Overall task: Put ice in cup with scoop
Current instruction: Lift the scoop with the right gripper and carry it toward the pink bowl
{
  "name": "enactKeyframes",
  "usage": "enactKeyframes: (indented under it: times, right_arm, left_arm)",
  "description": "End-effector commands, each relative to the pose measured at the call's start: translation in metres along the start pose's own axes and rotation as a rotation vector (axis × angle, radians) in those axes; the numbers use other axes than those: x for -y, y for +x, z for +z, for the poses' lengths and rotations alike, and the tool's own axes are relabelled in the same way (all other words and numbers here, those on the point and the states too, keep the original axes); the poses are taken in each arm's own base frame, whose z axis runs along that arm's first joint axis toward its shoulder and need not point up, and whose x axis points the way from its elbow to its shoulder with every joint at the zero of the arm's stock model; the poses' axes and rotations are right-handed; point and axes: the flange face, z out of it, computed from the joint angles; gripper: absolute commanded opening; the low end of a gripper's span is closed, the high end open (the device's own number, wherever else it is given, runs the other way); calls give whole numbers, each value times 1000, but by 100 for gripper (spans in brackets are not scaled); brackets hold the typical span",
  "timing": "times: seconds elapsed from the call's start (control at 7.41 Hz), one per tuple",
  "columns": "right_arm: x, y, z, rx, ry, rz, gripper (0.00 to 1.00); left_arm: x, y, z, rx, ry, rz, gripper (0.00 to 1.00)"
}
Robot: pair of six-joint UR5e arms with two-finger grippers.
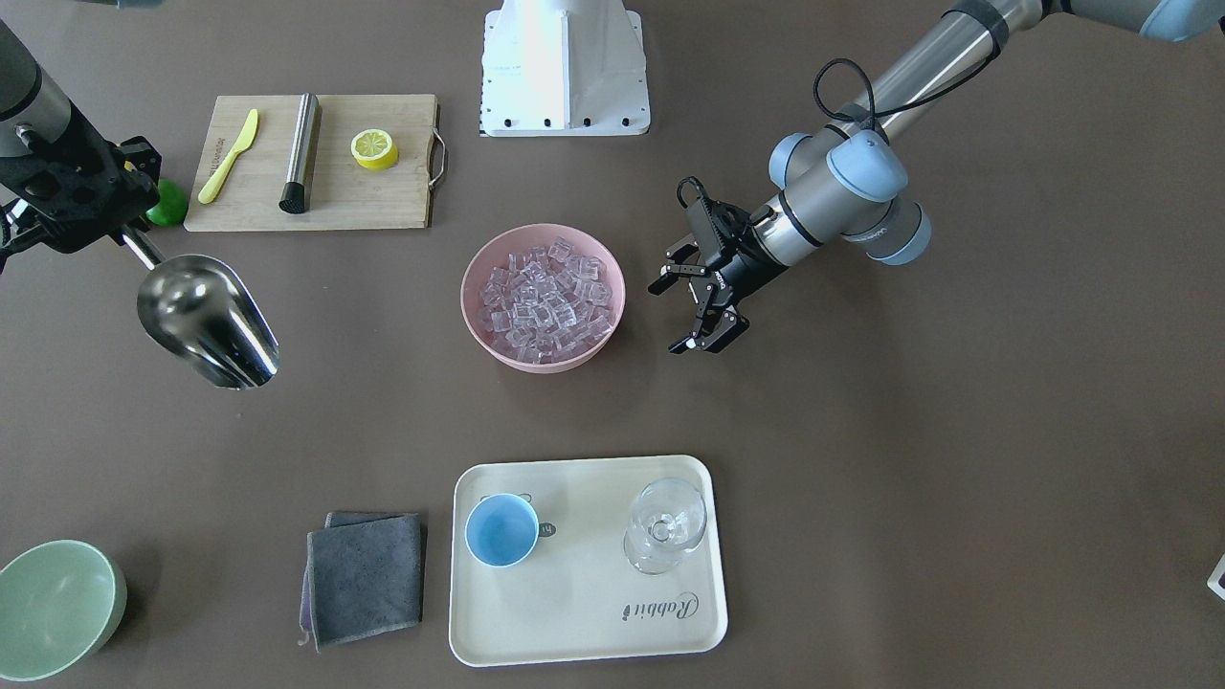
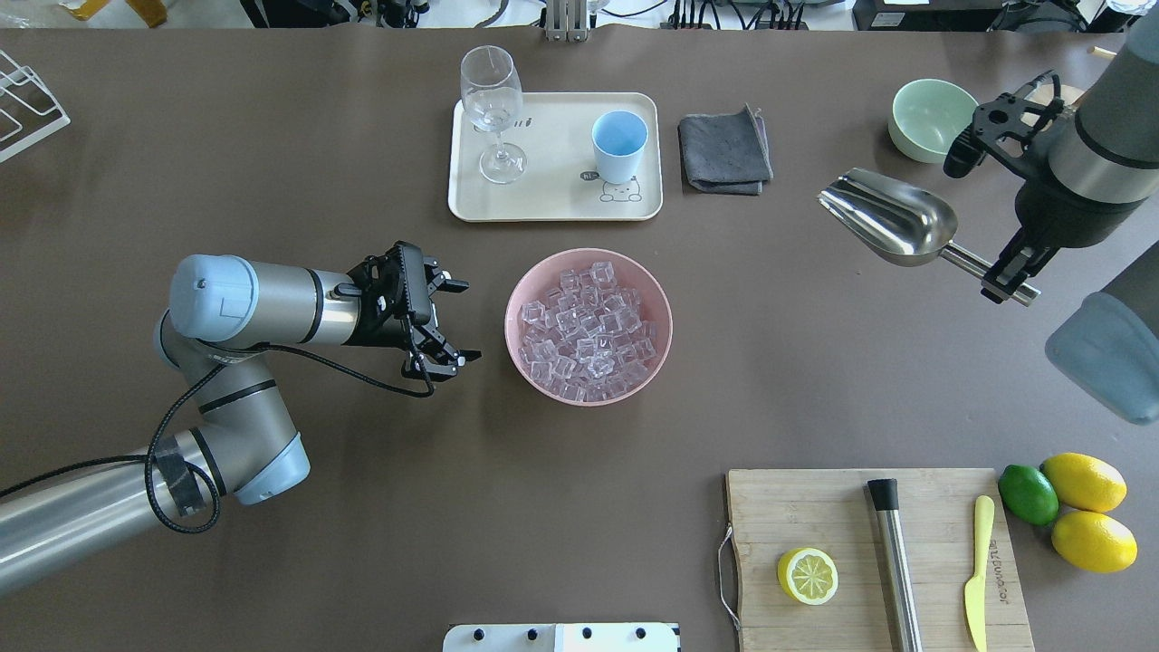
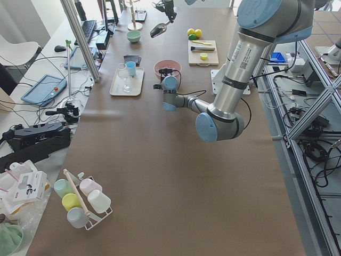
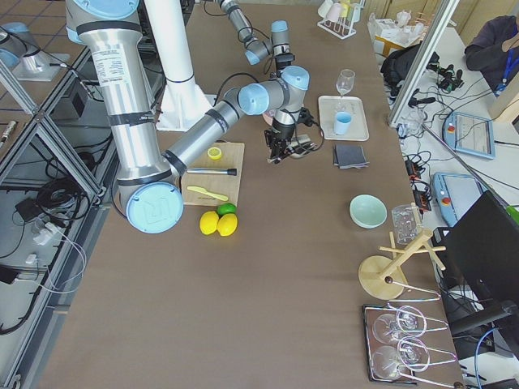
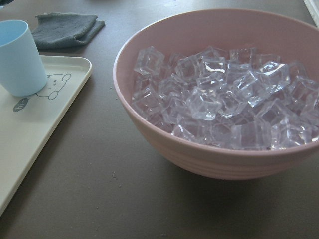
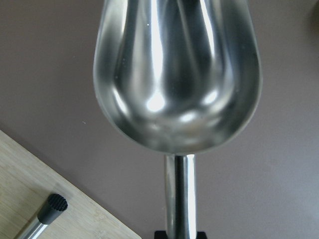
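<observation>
scoop (image 2: pixel 892 217): held by the handle end, trough raised above the tabletop (image 2: pixel 770 380), well apart from the pink bowl (image 2: pixel 521 299).
right fingers (image 2: pixel 1014 267): clamped on the scoop handle.
left fingers (image 2: pixel 453 285): spread apart, held just beside the pink bowl.
ice (image 2: pixel 589 330): heaped in the pink bowl.
cup (image 2: pixel 619 147): stood upright on the cream tray (image 2: pixel 543 204), near a stemmed glass (image 2: pixel 493 109).

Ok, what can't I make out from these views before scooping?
- How deep the ice goes: the pink bowl's wall hides the lower cubes in every view.
- The right gripper's hold on the scoop: mostly cut off at the right wrist view's bottom edge.
- The green bowl: cropped by the front view's left edge.
</observation>
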Motion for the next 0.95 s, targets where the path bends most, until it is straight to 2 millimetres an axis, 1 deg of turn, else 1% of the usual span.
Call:
enactKeyframes:
  times: [0.0, 0.27, 0.41, 0.54, 0.68, 0.81]
  right_arm:
    - [47, -96, -51, -52, -53, -166, 0]
    - [60, -166, -51, -26, -49, -297, 0]
    - [65, -188, -29, 7, -118, -317, 0]
    - [62, -198, -25, 42, -171, -306, 0]
    - [62, -205, -30, 45, -234, -288, 0]
    - [72, -213, -41, 46, -283, -285, 0]
  left_arm:
    - [3, 17, 9, -2, 27, 7, 99]
    - [6, 20, 9, -15, 39, -9, 99]
    - [8, 22, 10, -27, 41, -8, 99]
    - [7, 23, 10, -43, 39, -8, 99]
    - [7, 22, 10, -44, 37, -9, 99]
    - [7, 21, 10, -41, 37, -21, 99]
